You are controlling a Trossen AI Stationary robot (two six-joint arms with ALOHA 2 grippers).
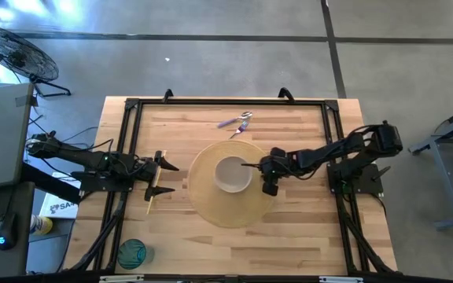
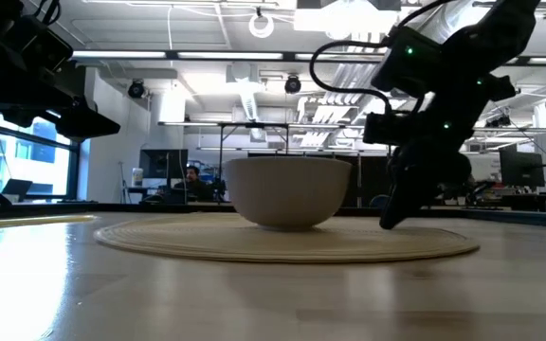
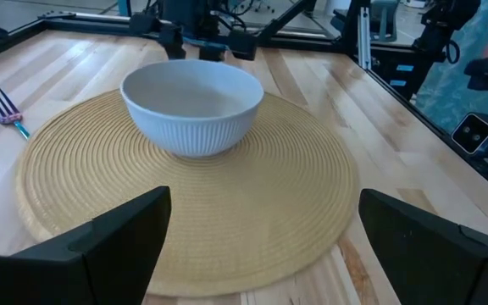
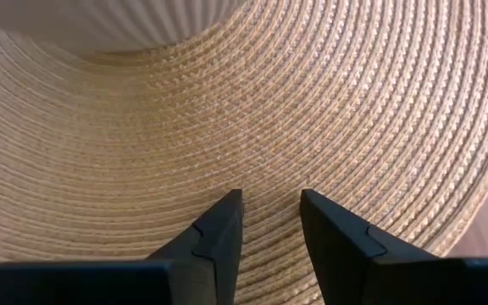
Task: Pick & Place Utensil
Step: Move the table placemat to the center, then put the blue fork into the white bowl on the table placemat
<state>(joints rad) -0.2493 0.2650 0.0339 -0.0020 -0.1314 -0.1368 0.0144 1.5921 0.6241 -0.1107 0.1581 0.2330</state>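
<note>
From above, the right gripper [image 1: 270,189] hangs low over the round woven straw placemat [image 1: 203,206], just beside the white ribbed ceramic bowl [image 1: 232,174]; the purple-handled metal utensils [image 1: 237,123] lie well apart, near the worktop's [image 1: 305,236] far edge. A careless swing toward them could knock the bowl. The left gripper [image 1: 161,174] waits by the worktop's left edge.

At worktop level the utensils cannot be seen.

From the left wrist, its fingers [image 3: 121,233] stand wide; only one purple-handled fork [image 3: 2,108] shows, partly cut off.

From the right wrist, the fingers [image 4: 219,233] sit narrow and empty, close above the weave, which they might snag.
</note>
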